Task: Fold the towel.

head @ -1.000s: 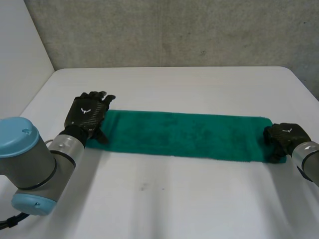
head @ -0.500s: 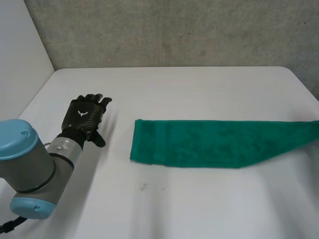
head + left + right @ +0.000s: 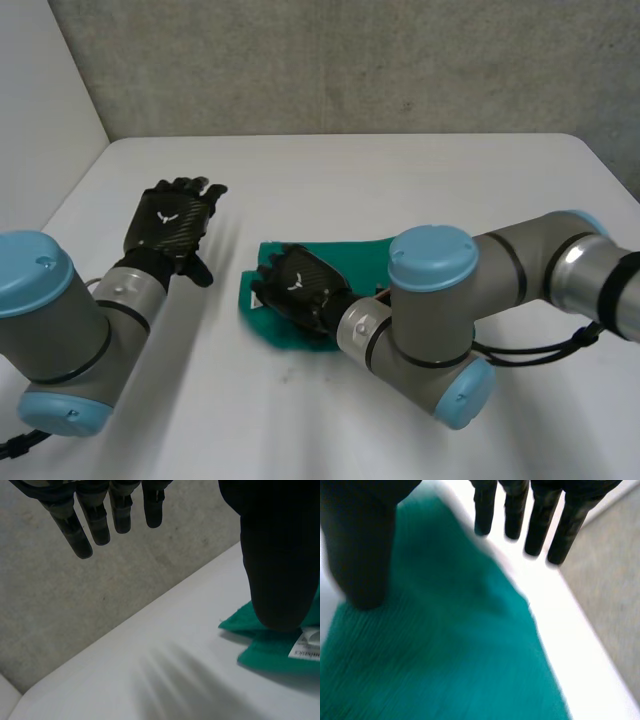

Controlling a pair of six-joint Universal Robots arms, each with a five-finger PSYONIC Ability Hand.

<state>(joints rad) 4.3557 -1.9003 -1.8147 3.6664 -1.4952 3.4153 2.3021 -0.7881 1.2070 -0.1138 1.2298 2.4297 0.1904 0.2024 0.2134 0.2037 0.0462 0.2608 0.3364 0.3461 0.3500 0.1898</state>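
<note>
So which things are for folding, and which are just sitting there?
For the job:
- green terry towel
- right hand, open, over the towel
- left hand, open, off to the towel's side

Just there:
- white table
- grey concrete wall

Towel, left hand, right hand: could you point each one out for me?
towel [image 3: 355, 262], head view, bare green part by its far edge.
left hand [image 3: 170, 225], head view, back of the hand.
right hand [image 3: 298, 285], head view, back of the hand.
</note>
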